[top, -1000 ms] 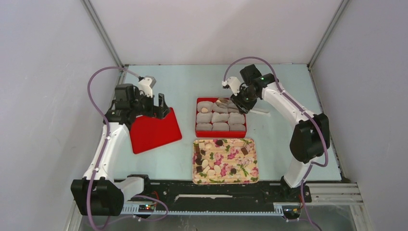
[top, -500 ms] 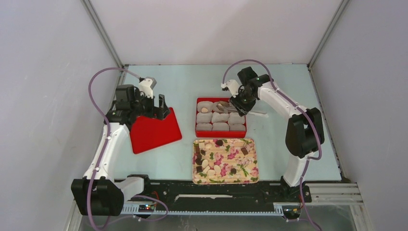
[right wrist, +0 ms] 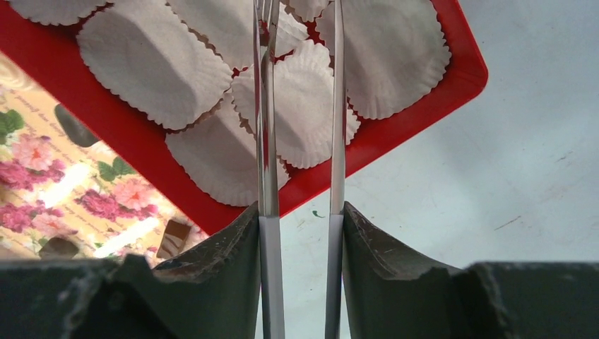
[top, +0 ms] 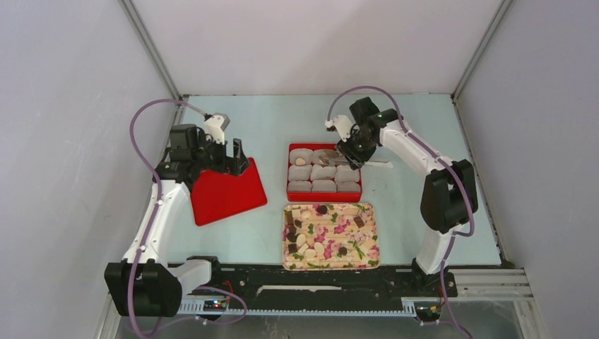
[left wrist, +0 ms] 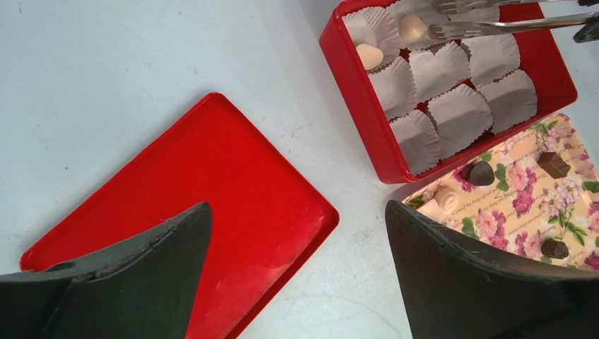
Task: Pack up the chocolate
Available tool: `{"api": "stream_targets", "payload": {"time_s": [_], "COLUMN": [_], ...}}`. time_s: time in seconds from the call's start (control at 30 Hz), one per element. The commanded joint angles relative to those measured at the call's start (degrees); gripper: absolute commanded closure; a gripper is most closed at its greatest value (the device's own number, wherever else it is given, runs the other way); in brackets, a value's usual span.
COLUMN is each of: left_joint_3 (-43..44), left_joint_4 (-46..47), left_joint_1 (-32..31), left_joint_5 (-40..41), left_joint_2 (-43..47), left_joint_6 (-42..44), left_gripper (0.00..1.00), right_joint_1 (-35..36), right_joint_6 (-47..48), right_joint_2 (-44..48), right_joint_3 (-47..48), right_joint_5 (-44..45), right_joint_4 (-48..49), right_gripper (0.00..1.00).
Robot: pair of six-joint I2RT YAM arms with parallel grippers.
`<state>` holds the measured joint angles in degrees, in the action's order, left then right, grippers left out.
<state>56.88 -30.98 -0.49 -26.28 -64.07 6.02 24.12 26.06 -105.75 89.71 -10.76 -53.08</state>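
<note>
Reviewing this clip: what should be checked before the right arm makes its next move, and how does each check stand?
1. Right gripper pinches the tongs: ok.
2. Pale chocolate sits inside the red box: ok.
3. Tong tips clear of that piece: cannot tell.
4. Empty paper cups available to fill: ok.
5. Dark piece and others ready on the floral tray: ok.
6. Left gripper open, over the red lid, away from the box: ok.
</note>
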Motion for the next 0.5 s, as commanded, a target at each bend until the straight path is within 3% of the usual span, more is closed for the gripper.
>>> {"api": "stream_targets", "payload": {"time_s": [0.0, 0.23, 0.33, 0.47], "left_joint_3": [-1.15, -0.61, -0.80, -0.72], "left_joint_4": [1.71, 1.54, 1.74, 1.76], "left_joint_1": [0.14, 0.14, 0.15, 0.14], "left_joint_5": [-1.66, -2.11, -2.00, -1.73], "left_joint_2": [0.80, -0.23, -0.40, -0.44], "left_joint_6": [0.57, 0.44, 0.39, 0.09], "left_gripper": [0.02, 0.02, 0.02, 0.02], "right_joint_1": [0.00, 2.51, 5.45, 11.31], "right_joint_6": [0.79, 7.35, 11.20, 13.93], "right_joint_2": [10.40, 24.14, 27.34, 28.56], "right_joint_3": [-0.85, -11.98, -17.74, -23.97], "right_joint_5": [-2.23, -10.05, -14.51, -13.56], "right_joint_4": [0.35, -3.16, -5.93, -7.61], "right_gripper": [0.58, 0.62, 0.62, 0.60]}}
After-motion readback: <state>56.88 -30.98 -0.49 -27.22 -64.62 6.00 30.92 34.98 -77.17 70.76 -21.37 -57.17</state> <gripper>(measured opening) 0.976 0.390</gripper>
